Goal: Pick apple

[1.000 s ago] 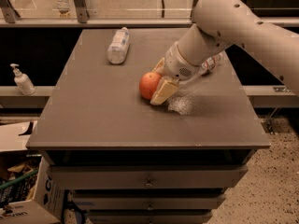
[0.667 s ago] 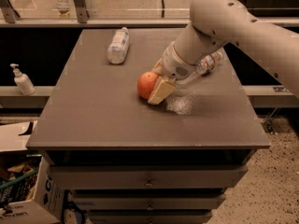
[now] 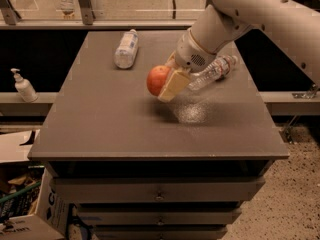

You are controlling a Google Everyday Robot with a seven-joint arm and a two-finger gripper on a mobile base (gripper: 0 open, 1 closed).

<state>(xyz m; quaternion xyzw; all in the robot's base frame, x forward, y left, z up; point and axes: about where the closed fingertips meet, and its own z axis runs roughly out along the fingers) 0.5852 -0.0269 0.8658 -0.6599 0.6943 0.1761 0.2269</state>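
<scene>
Camera view: the gripper [image 3: 165,84] pinches the apple [image 3: 155,79] just above the bench [image 3: 100,129] middle, nearer its far edge. Lifting seems in hand; next, raise it steadily.

One high view, angled down across table [image 3: 100,129], close; jaws mid-frame

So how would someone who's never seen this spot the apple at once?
Look at the dark table, near its middle, where the white arm has its tool gripping the apple. It is the round orange-red fruit, unlike the two clear bottles lying farther back.
</scene>
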